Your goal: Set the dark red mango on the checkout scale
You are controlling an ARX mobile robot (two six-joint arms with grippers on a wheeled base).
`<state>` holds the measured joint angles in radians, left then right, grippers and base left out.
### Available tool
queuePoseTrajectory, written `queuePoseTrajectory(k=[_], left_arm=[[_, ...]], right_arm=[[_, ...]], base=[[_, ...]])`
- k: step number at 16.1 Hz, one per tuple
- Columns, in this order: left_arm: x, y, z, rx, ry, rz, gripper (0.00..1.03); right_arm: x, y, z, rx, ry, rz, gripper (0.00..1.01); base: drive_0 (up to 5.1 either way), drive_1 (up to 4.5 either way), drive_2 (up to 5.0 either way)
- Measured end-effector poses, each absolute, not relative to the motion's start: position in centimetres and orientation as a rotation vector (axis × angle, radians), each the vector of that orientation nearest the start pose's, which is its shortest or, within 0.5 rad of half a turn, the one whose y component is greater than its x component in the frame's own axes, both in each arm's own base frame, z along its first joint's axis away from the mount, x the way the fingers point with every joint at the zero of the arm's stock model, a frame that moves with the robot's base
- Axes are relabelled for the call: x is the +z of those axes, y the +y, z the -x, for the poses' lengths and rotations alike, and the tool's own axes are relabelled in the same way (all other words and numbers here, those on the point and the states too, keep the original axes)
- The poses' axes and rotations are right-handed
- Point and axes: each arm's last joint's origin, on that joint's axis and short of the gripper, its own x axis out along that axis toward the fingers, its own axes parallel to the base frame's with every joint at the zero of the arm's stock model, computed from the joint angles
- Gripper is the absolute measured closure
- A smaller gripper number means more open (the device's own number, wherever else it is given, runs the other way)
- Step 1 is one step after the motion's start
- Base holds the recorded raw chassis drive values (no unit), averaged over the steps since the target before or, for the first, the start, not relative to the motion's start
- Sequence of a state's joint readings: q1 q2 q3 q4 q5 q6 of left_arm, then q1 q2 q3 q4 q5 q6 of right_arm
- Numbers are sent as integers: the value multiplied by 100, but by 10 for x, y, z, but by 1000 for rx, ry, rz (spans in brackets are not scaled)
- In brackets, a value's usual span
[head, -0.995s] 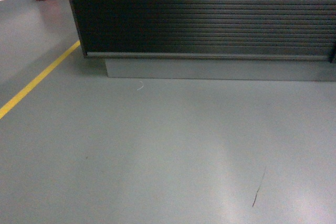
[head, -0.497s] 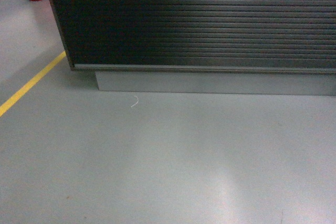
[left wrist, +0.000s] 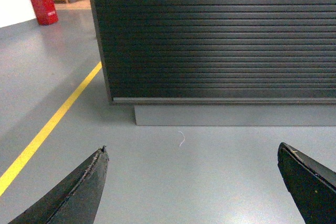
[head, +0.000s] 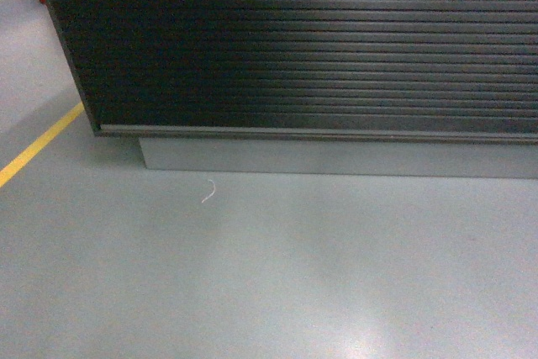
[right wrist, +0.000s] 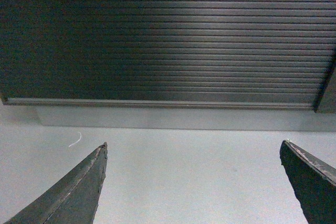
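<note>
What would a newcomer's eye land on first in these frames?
The checkout dominates: its dark slatted front fills the upper part of every view, above a grey plinth. A yellow floor line runs at left, and a small white scrap lies before the plinth. Both grippers, left gripper and right gripper, are open and empty.

Head view, change log: I note the checkout [head: 311, 48] front now larger and lower in frame, its grey plinth [head: 336, 159] dropped toward mid-frame. Left corner shifted further left. Yellow line [head: 38, 147] shortened at the left edge. Red object nearly out of frame. White thread [head: 208, 192] on floor lower.
</note>
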<state>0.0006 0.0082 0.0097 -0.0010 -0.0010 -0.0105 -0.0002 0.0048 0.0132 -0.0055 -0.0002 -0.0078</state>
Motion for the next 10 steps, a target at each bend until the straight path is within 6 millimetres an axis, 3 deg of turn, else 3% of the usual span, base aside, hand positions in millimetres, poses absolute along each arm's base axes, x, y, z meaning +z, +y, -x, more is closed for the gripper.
queuePoseTrajectory(k=[10], left_arm=[[166,0,-98,1,2,10,5]], right_arm=[[167,0,-97,0,-3,8,3]], base=[[-1,416,-418]])
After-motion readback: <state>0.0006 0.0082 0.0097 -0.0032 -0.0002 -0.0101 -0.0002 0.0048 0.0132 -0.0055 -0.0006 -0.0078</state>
